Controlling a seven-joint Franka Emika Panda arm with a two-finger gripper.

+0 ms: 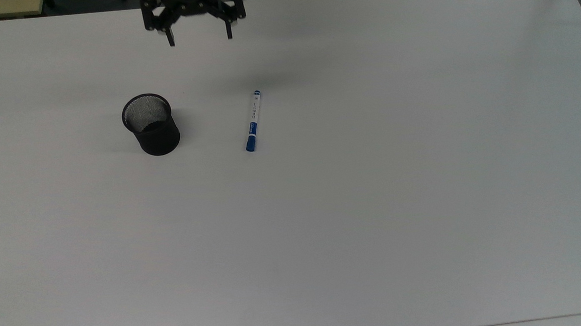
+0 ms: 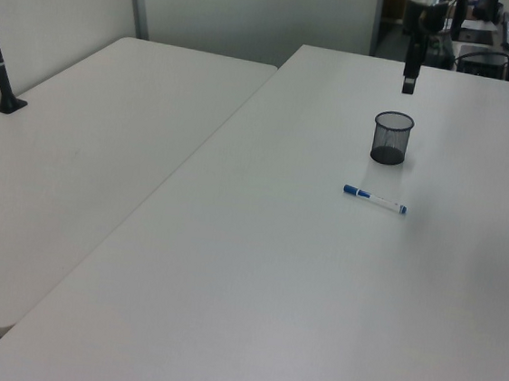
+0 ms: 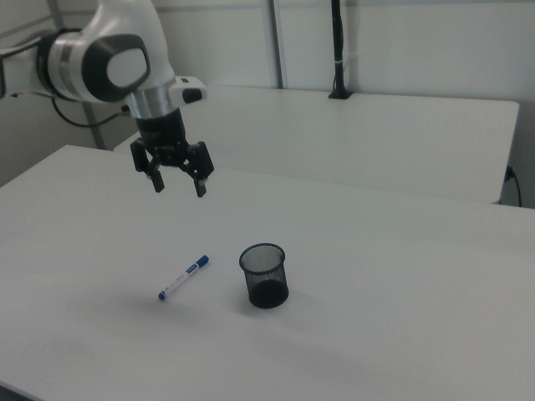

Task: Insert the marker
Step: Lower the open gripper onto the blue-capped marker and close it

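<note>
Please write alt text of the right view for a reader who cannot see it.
A robot arm holds its open gripper in the air above a white table. Below it, a marker with a blue cap lies flat, beside an upright black mesh cup.
</note>
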